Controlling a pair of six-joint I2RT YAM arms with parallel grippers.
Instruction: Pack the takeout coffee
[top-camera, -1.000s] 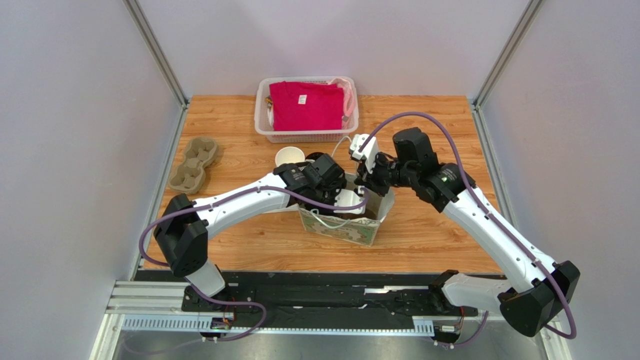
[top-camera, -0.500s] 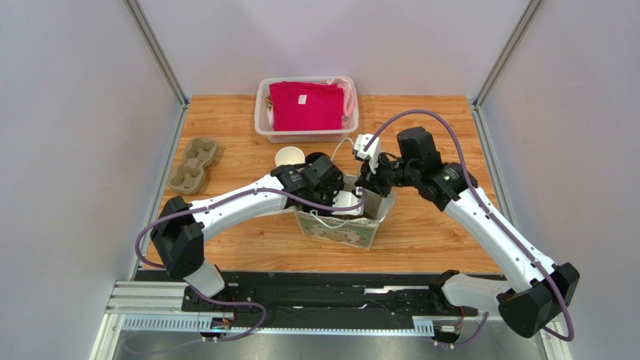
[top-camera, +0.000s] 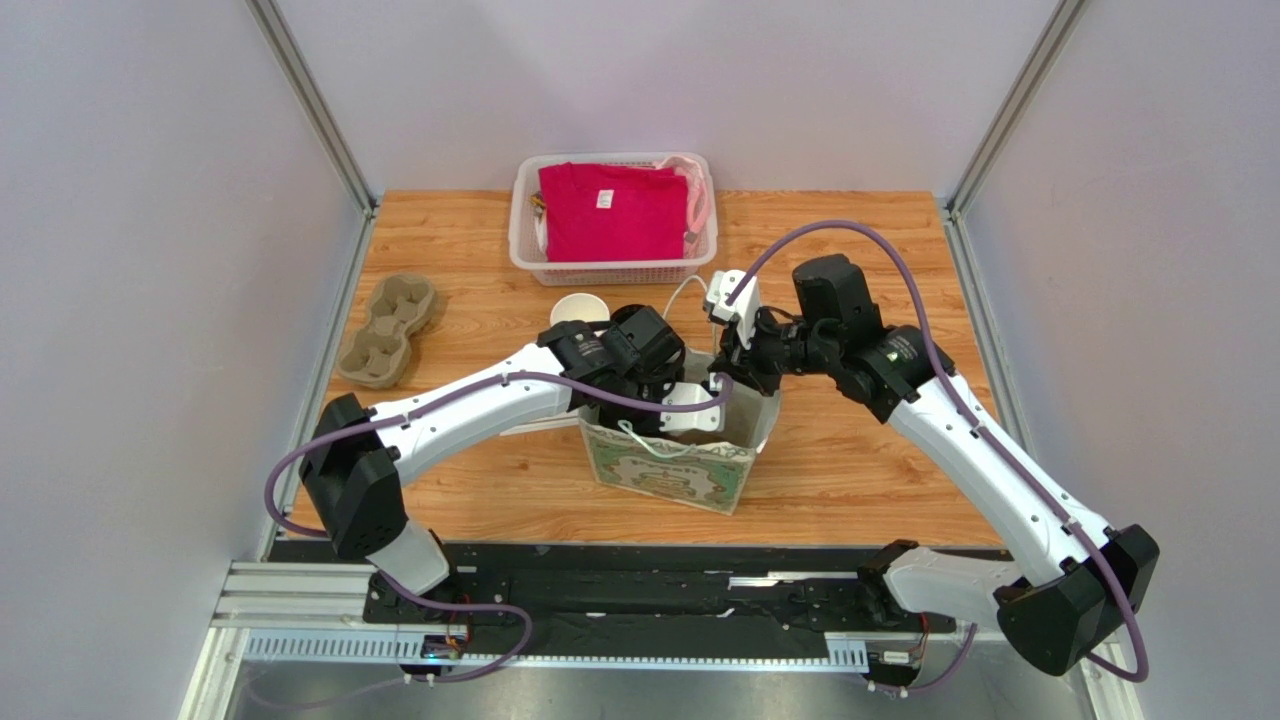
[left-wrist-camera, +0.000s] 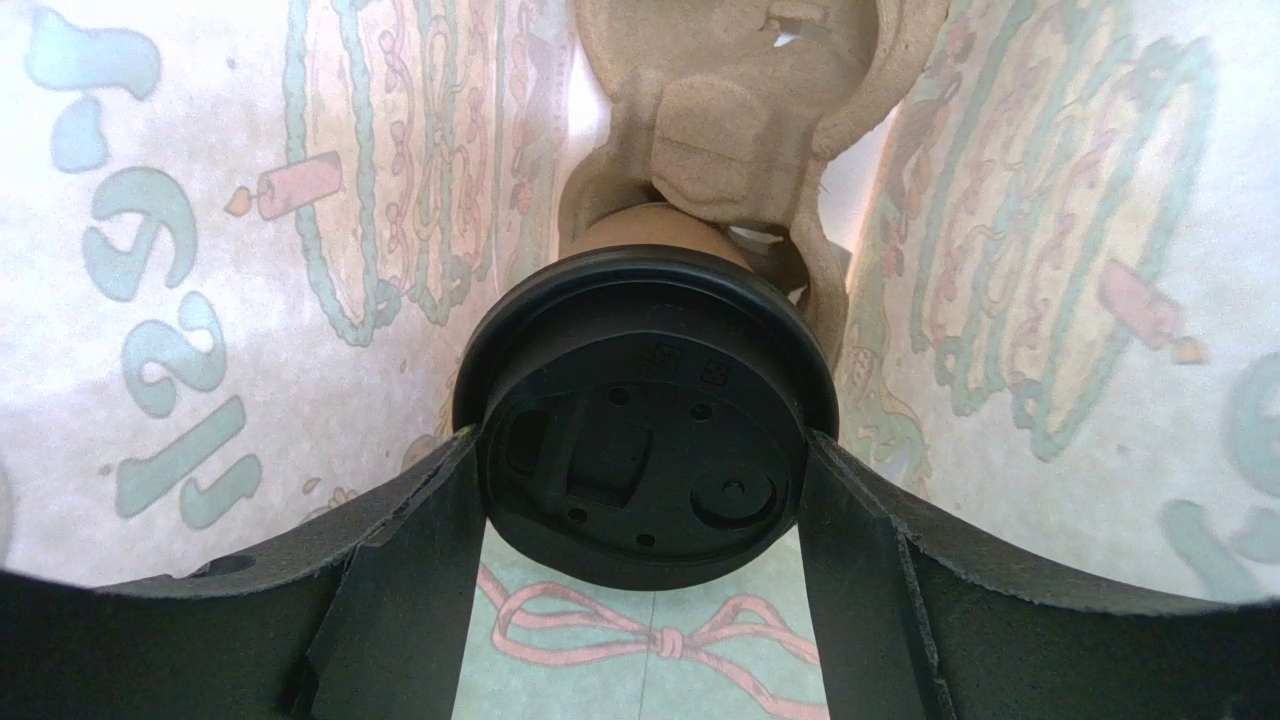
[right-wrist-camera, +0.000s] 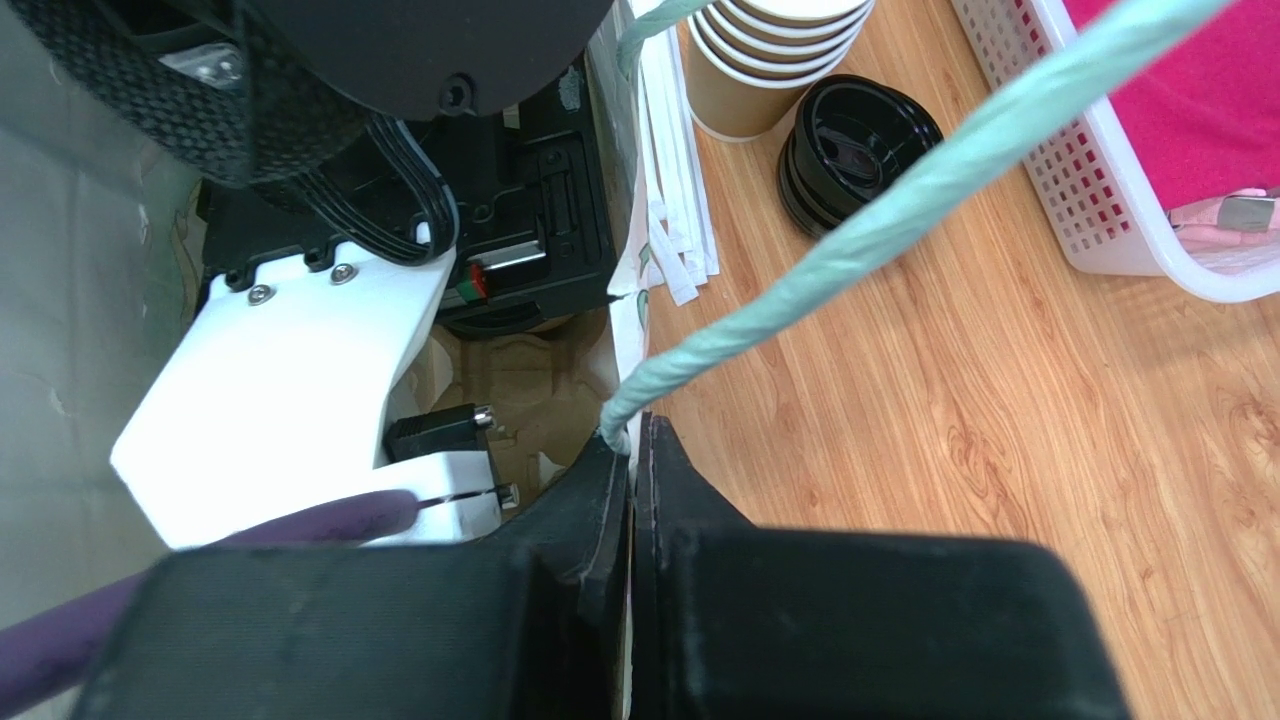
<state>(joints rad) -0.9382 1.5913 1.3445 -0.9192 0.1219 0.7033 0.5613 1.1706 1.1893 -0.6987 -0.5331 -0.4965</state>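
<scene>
- Takeout coffee (left-wrist-camera: 646, 428), tan paper cup with round black plastic lid, sits deep inside white printed paper bag (top-camera: 669, 468).
- I see left gripper (left-wrist-camera: 639, 458) grasping its lid from both sides.
- Right gripper (right-wrist-camera: 633, 473) clenched on bag rim.

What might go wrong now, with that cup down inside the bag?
The left pincer grips the takeout coffee by its black lid; the lid might pop off. The coffee might miss its pulp carrier pocket and tip. The right pincer pinches the paper bag rim, which might tear.
</scene>
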